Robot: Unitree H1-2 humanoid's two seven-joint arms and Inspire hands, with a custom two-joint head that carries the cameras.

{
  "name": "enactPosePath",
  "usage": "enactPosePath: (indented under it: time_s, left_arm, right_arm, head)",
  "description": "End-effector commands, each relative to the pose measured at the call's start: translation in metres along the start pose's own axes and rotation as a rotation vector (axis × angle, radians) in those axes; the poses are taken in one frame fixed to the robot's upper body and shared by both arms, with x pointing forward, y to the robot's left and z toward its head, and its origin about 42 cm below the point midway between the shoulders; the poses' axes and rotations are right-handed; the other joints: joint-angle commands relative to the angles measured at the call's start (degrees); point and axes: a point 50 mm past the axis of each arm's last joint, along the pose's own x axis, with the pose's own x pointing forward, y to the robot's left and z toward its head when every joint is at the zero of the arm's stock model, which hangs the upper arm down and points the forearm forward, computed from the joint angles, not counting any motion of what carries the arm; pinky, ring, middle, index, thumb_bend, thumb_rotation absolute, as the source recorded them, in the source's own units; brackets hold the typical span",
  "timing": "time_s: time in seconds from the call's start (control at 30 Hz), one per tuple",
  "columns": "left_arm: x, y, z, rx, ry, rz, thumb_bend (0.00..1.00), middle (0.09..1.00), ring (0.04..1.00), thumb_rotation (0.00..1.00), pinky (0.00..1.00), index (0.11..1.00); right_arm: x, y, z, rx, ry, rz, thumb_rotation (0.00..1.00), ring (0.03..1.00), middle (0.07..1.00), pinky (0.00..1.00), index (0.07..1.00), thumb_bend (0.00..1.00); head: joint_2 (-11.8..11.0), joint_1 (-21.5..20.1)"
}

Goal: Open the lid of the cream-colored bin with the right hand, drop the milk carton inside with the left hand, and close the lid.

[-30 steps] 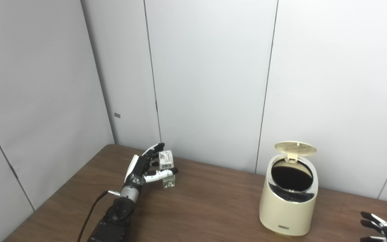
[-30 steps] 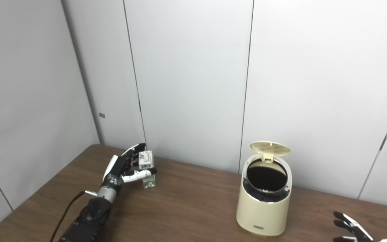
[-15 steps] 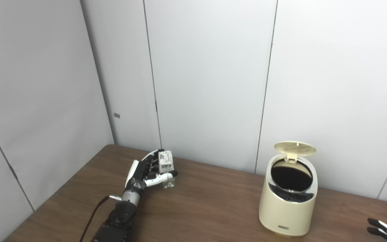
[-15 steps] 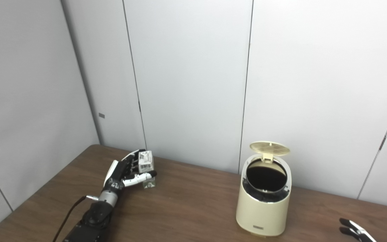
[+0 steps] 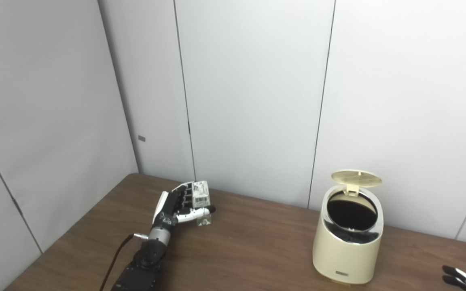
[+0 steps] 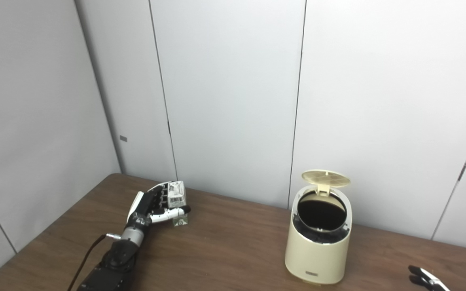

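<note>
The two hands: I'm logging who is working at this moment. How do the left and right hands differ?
The left hand is wrapped around the milk carton at the table's far left; the right hand holds nothing. The left shows whole, the right only as fingertips at the bottom right corner. Both are away from the open bin.

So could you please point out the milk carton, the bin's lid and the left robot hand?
milk carton (image 5: 200,193): left eye view, printed upper face.
lid (image 5: 356,176): left eye view, raised disc's centre.
left robot hand (image 6: 152,204): right eye view, its middle.
</note>
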Motion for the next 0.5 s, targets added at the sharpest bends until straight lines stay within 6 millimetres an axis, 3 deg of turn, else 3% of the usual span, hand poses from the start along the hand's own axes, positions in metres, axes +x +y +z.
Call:
enactPosePath:
  time_s: [0.0, 0.1, 0.13, 0.2, 0.47]
  left_arm:
    - [0.021, 0.001, 0.029, -0.021, -0.092, 0.048, 0.83, 0.663, 0.627, 0.09, 0.58, 0.699]
    - [0.022, -0.001, 0.032, -0.011, -0.102, 0.073, 0.78, 0.572, 0.531, 0.05, 0.48, 0.611]
    - [0.022, -0.001, 0.032, -0.004, -0.104, 0.081, 0.66, 0.515, 0.495, 0.03, 0.44, 0.564]
    - [0.022, -0.002, 0.033, 0.003, -0.109, 0.092, 0.56, 0.469, 0.449, 0.01, 0.39, 0.520]
    - [0.020, -0.004, 0.039, 0.007, -0.143, 0.119, 0.52, 0.474, 0.426, 0.00, 0.37, 0.488]
  right_arm:
    - [0.004, -0.013, 0.013, -0.006, -0.053, -0.043, 0.37, 0.678, 0.840, 0.32, 0.864, 0.93]
    - [0.003, -0.013, 0.013, -0.004, -0.049, -0.044, 0.37, 0.676, 0.834, 0.32, 0.860, 0.93]
    - [0.002, -0.013, 0.013, -0.002, -0.050, -0.043, 0.37, 0.679, 0.837, 0.33, 0.862, 0.93]
    - [0.002, -0.013, 0.012, 0.000, -0.048, -0.040, 0.37, 0.684, 0.841, 0.33, 0.866, 0.92]
    - [0.004, -0.010, 0.012, 0.001, -0.050, -0.043, 0.36, 0.707, 0.849, 0.35, 0.874, 0.89]
  head:
    - [0.0, 0.1]
    - [0.2, 0.2]
    - [0.2, 0.2]
    - [0.3, 0.2]
    - [0.3, 0.2]
